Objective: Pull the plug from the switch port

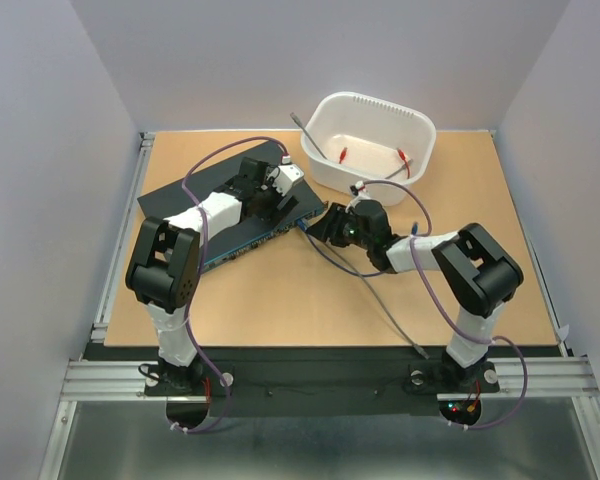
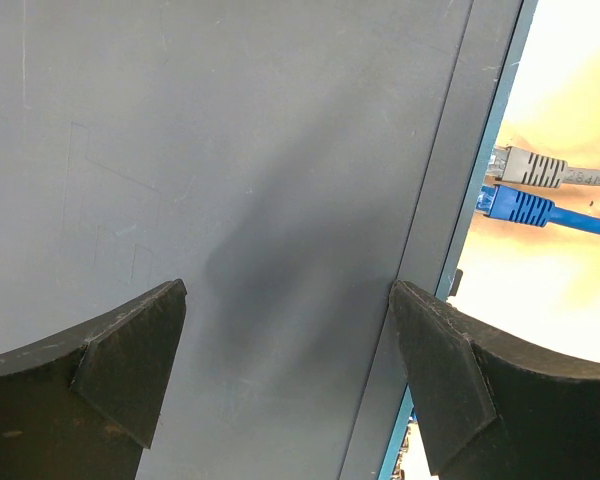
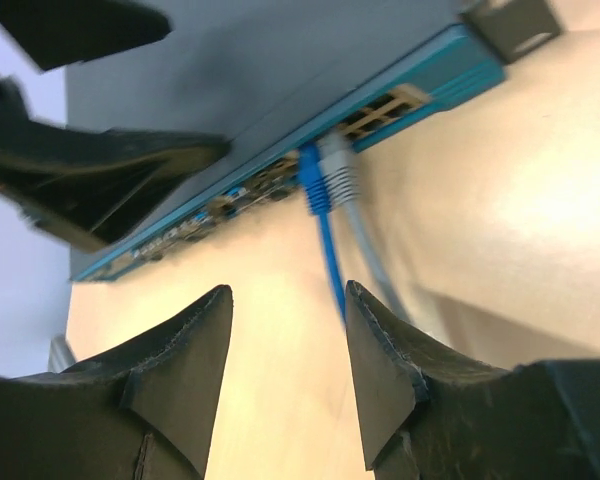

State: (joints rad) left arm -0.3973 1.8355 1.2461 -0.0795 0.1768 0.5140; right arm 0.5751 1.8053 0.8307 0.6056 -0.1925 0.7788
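A tan wooden bench (image 1: pixel 280 310) is seen, enclosed by plain pale grey walls on three sides, with aluminium rails along its near and left edges. The flat, dark blue-black rectangular switch (image 1: pixel 175 197) is laid at an angle on the far left part of the bench. Its top is smooth and matt (image 2: pixel 230 150), and a bright blue strip with a row of small sockets runs along one long edge (image 3: pixel 280 70).

Two plugs are seated side by side in this edge: a ribbed blue plug (image 3: pixel 313 185) with a blue cable, and a grey plug (image 3: pixel 338 170) with a grey cable. A white oval plastic tub (image 1: pixel 375 108) with a ribbed rim is placed right beside the switch's back right end, almost touching it; two small red items are lying inside.

The left tool (image 2: pixel 288 300) is held wide open over the top of the switch; contact cannot be told. The right tool (image 3: pixel 288 295) is kept near the socket edge with a moderate gap between its black fingers, and nothing is gripped. The blue cable is seen running toward that gap.
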